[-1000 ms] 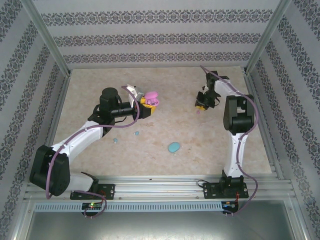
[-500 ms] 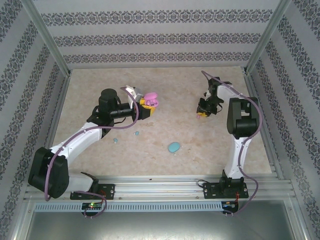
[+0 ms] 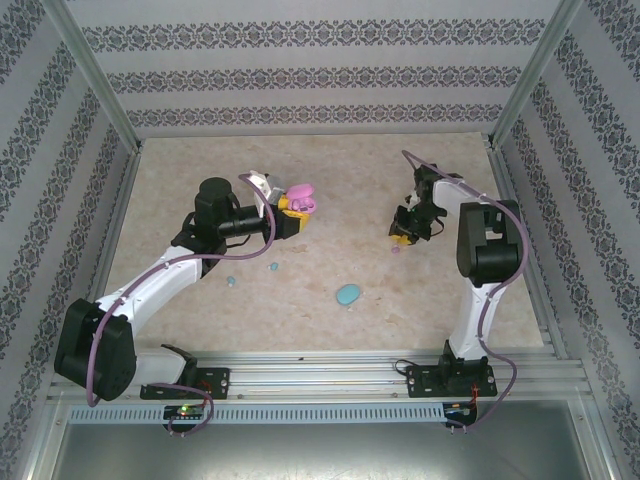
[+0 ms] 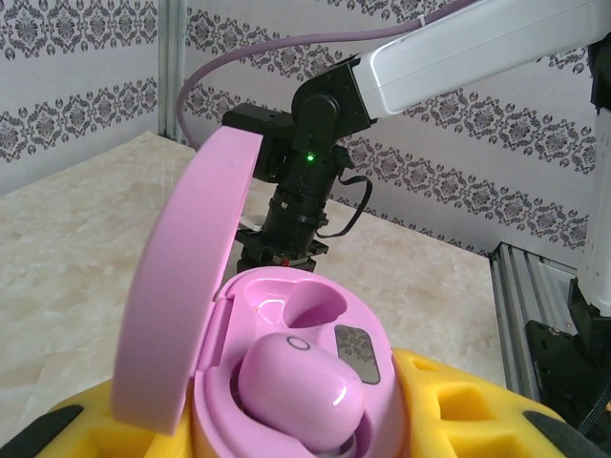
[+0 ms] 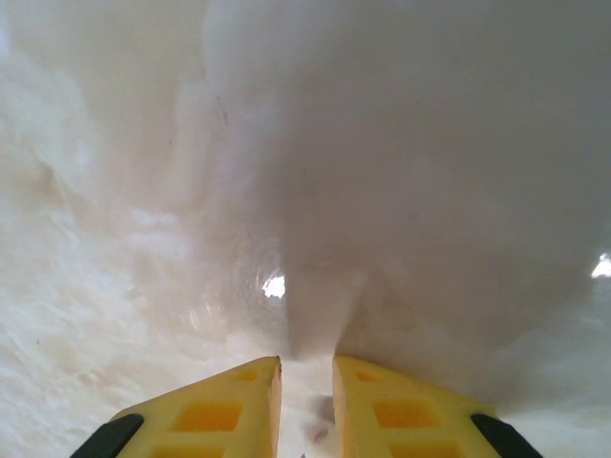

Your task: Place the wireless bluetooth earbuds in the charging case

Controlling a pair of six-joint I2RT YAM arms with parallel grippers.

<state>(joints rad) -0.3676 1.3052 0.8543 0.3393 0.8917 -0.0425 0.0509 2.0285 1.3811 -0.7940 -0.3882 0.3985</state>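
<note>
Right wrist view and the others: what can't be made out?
Right wrist: tabletop blurred; pink speck between the right fingers cut off by the lower edge.
Left wrist: pink case base hidden between the left fingers.
Top external: blue earbuds too small for detail.

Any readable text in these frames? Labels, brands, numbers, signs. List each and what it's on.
No readable text anywhere.
Pink charging case: the grey patch on its inner face carries no legible letters.
Seated pink earbud: a small ring mark only, no words.
Wallpaper: a damask pattern, no writing.
Green light on the arm: no label beside it.
</note>
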